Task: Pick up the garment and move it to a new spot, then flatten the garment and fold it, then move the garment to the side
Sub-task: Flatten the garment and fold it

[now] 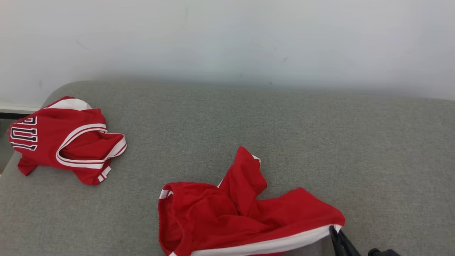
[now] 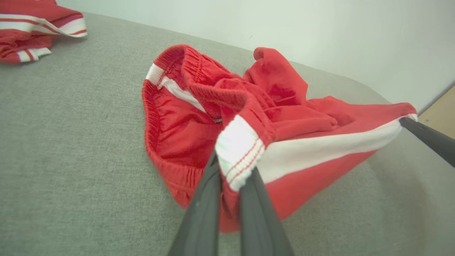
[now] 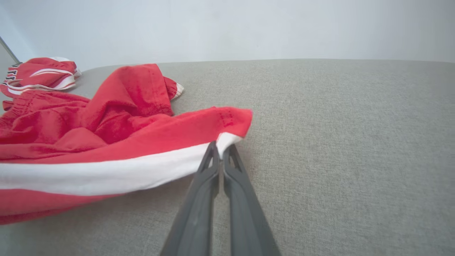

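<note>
Left wrist view showed the left fingers (image 2: pixel 208 188) clamped tight on the white-striped waistband corner of the red shorts (image 2: pixel 284 117). The right fingers (image 3: pixel 209 174) were pinched shut on the other end of the same white stripe, at a hem corner. Between the two grips the stripe ran straight, while the rest of the shorts lay crumpled on the near middle of the grey cushion (image 1: pixel 284 142). A red jersey (image 1: pixel 60 142) lay well apart at the far left, below a pale wall (image 1: pixel 227 35)
</note>
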